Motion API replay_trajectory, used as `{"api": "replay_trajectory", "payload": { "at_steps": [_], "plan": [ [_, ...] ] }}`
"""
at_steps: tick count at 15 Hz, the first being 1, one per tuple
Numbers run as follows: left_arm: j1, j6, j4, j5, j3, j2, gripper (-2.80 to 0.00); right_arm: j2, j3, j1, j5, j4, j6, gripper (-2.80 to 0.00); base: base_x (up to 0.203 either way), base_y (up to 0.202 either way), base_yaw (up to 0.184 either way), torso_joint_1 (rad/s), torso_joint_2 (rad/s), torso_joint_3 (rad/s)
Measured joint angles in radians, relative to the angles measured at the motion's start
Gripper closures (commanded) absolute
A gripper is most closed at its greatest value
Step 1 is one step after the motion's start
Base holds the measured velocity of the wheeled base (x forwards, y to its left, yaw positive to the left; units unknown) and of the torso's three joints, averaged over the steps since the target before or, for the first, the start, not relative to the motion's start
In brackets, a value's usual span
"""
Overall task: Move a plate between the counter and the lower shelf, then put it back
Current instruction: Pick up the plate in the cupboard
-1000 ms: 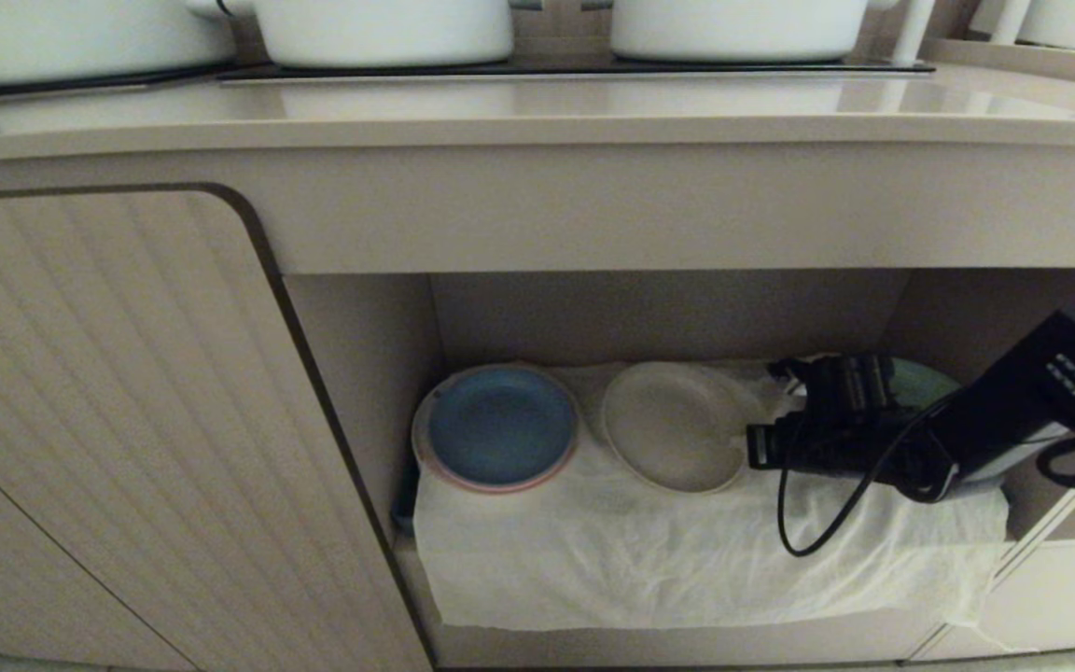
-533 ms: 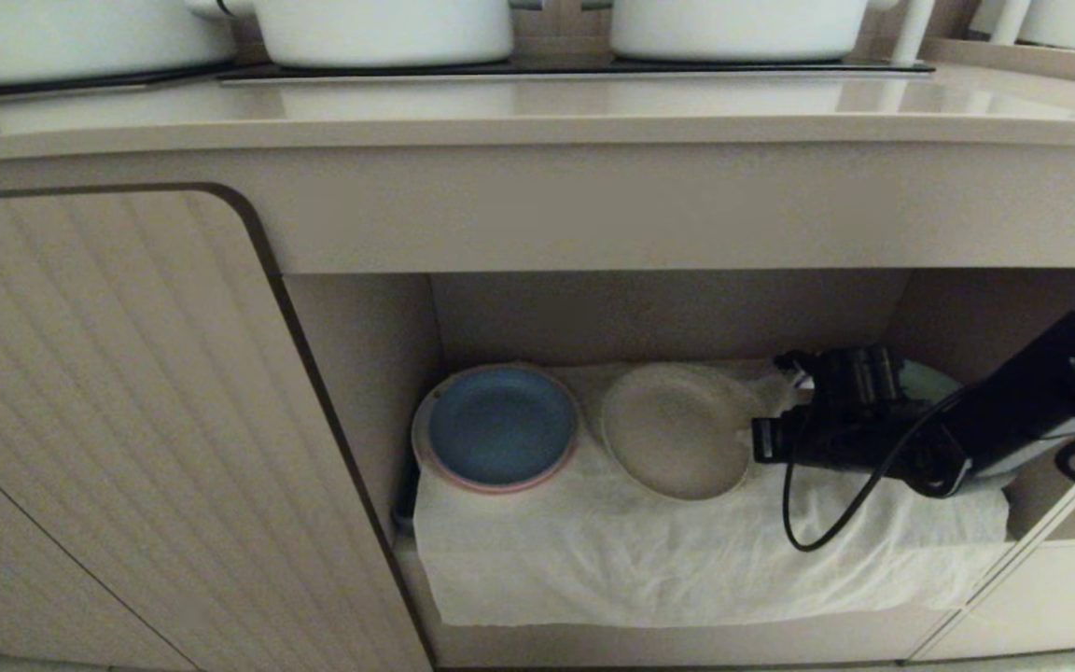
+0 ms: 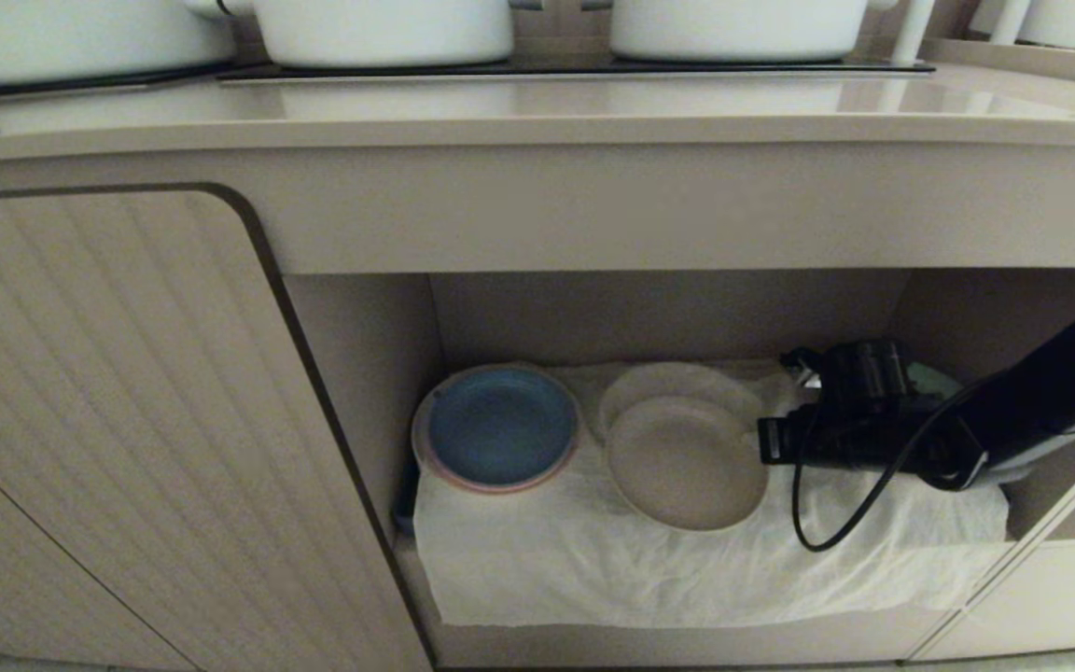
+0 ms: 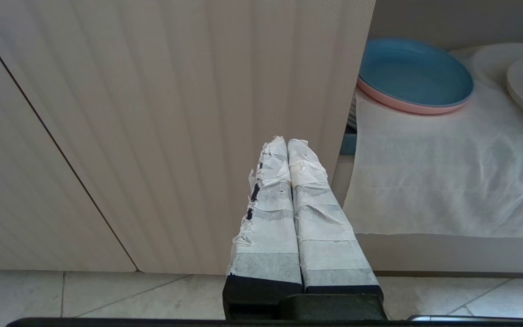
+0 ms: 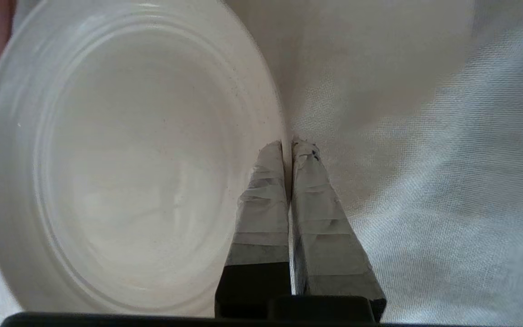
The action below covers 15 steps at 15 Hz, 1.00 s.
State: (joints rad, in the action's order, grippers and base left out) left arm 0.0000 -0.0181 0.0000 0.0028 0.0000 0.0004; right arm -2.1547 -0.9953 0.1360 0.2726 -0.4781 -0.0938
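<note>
We keep our left gripper clenched on nothing before the ribbed cabinet door; our right gripper pinches the plate by its rim, lifted clear of the white cloth in the lower shelf, beside the blue plate; beyond, another pale plate.

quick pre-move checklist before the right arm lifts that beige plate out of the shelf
1. Right tool shut on the plate rim: ok, fingers pinch the edge.
2. Plate off the white cloth: ok, raised and tilted above a second cream plate behind it.
3. Gap to the blue plate: ok, apart.
4. Headroom under the counter front: cannot tell.
5. Black cable free of the cloth: cannot tell.
6. Left tool parked by the ribbed door: ok, shut.
</note>
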Motion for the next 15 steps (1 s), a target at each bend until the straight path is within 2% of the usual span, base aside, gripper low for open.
{"api": "replay_trajectory", "payload": {
  "at_steps": [5, 15],
  "plan": [
    [0.000, 0.000, 0.000, 0.000, 0.000, 0.000, 0.00, 0.024, 0.004, 0.000, 0.000, 0.059, 0.003, 0.00, 0.000, 0.000, 0.000, 0.000, 0.00, 0.000],
    [0.000, 0.000, 0.000, 0.000, 0.000, 0.000, 0.00, 0.085, 0.059, 0.000, 0.000, 0.062, 0.002, 0.00, 0.000, 0.000, 0.000, 0.000, 0.00, 0.000]
  ]
}}
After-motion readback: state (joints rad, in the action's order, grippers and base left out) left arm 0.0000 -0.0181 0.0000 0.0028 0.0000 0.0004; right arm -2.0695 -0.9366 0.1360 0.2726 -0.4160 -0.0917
